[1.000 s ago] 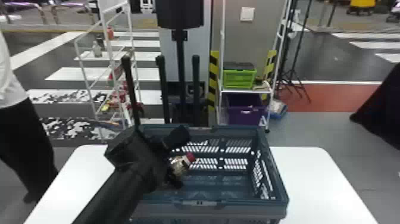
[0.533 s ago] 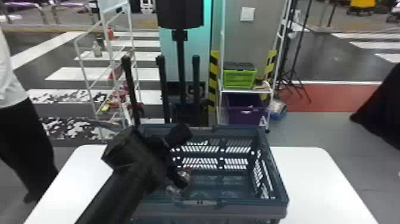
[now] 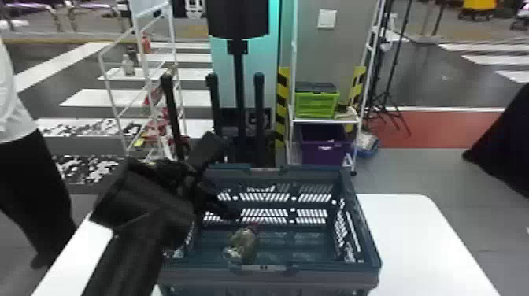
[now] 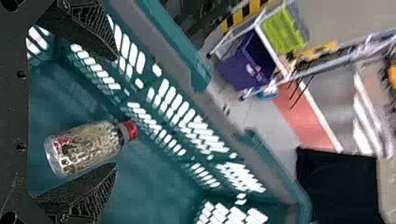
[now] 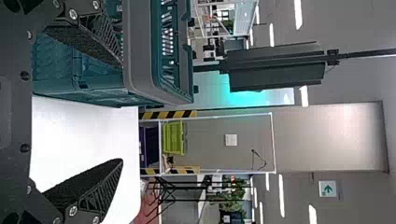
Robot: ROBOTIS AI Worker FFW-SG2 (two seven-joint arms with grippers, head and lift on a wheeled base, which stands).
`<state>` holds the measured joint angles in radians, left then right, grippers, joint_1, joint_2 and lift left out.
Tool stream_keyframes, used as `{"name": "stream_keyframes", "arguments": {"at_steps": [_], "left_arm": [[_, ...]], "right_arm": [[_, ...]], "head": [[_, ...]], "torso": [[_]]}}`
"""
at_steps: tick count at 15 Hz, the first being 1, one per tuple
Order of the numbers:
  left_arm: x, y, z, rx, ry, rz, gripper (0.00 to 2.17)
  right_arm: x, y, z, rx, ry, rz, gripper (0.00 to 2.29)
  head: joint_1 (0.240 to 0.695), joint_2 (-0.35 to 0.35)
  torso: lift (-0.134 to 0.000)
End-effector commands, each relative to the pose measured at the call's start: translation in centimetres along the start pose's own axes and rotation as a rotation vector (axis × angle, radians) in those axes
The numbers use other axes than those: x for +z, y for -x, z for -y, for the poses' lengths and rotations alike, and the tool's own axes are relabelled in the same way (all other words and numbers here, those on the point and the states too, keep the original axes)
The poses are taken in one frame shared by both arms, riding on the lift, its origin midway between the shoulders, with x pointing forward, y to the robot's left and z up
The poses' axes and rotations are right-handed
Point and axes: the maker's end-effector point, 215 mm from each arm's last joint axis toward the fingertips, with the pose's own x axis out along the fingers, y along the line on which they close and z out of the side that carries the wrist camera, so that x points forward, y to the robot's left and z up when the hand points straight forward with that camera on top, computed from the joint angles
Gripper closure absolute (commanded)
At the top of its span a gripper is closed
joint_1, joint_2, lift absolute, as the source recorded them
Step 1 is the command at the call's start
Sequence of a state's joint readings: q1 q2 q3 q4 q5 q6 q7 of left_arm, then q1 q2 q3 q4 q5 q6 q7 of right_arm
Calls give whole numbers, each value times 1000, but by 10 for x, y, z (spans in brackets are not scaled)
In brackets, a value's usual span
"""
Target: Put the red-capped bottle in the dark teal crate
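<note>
Red-capped bottle [image 3: 241, 245]: inside the crate, cap toward the far wall as I see it.
Dark teal crate [image 3: 322, 275]: on my white table [image 3: 417, 244].
Left gripper [image 3: 225, 177]: at the crate's left side, claw released, fingers spread.
Right gripper [image 5: 122, 113]: outside the crate, claw wide too.
Rack [image 3: 326, 121]: behind, green crate [image 3: 316, 105] above purple bin [image 3: 320, 151].
</note>
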<state>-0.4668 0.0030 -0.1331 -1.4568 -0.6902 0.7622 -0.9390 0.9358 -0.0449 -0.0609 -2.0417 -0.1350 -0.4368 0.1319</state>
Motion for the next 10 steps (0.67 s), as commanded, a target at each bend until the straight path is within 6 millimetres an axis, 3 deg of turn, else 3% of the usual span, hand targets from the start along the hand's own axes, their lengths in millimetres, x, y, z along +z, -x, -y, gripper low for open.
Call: {"name": "stream_keyframes", "arguments": {"at_steps": [1, 5, 7, 10], "left_arm": [[9, 36, -15, 43, 102, 99, 87], [7, 118, -47, 133, 310, 334, 87], [-10, 154, -60, 200, 400, 414, 87], [-42, 195, -60, 308, 462, 434, 87]], "right_arm": [[3, 0, 0, 1, 2, 9, 151], [7, -1, -1, 6, 4, 16, 151], [8, -1, -2, 10, 6, 19, 151], [10, -3, -2, 15, 1, 23, 151]], "head": [[499, 0], [499, 0], [499, 0], [499, 0]], "torso": [[0], [0], [0], [0]]}}
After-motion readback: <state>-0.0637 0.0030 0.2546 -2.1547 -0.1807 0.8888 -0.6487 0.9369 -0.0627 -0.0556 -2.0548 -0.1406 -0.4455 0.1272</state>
